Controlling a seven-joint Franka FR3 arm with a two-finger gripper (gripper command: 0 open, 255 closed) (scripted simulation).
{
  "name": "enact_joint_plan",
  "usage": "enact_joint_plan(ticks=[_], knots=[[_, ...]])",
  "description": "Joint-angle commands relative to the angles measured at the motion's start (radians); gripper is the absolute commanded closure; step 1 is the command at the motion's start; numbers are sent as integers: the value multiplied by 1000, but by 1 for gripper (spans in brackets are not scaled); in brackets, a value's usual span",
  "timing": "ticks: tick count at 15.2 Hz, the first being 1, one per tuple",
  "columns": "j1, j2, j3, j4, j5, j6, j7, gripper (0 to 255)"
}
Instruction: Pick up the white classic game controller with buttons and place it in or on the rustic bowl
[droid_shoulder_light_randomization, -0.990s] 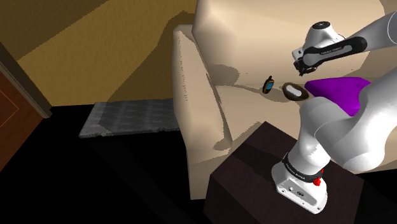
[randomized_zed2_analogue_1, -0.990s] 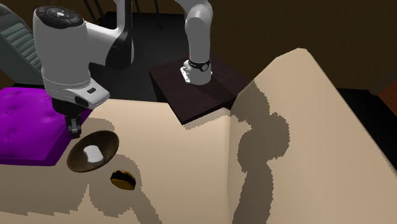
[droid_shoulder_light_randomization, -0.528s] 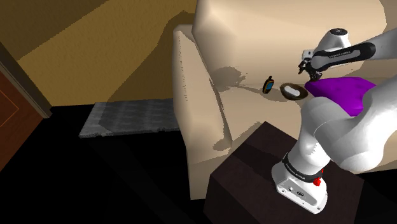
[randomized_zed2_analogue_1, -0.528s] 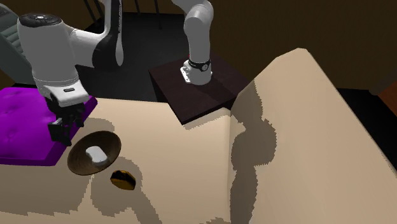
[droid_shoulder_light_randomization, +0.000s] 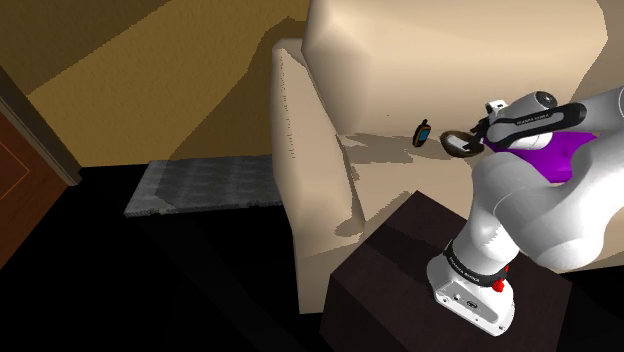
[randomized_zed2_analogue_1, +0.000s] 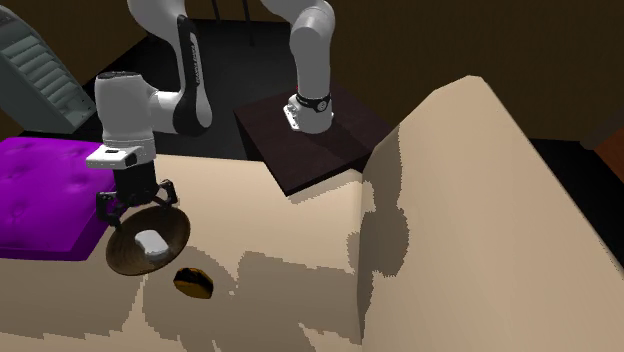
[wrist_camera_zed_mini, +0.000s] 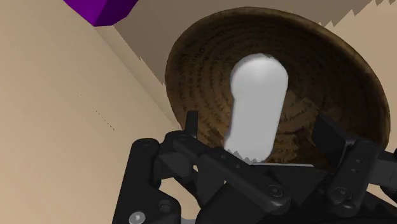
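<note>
A white, plain, rounded game controller lies inside the brown woven bowl on the beige sofa seat. In the second exterior view the controller rests in the bowl. My gripper hangs low over the bowl's rim, open. In the wrist view the gripper has its two black fingers spread either side of the controller's near end, not touching it. In the shoulder view the gripper sits right at the bowl.
A purple cushion lies right beside the bowl. A small orange-and-dark object sits on the seat close to the bowl. The sofa back rises beyond. My dark stand is beside the sofa, and a grey rug lies on the floor.
The gripper went from shut to open. It swung over by the cushion, then dropped to the bowl and now straddles the controller. Controller and bowl have shifted slightly.
</note>
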Motion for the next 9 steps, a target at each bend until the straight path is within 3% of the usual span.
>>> enact_joint_plan(ticks=[1,5,9], knots=[[40,-13,-42,15,-9,32,32,0],[109,-42,-99,59,-25,51,53,0],[109,-42,-99,59,-25,51,53,0]])
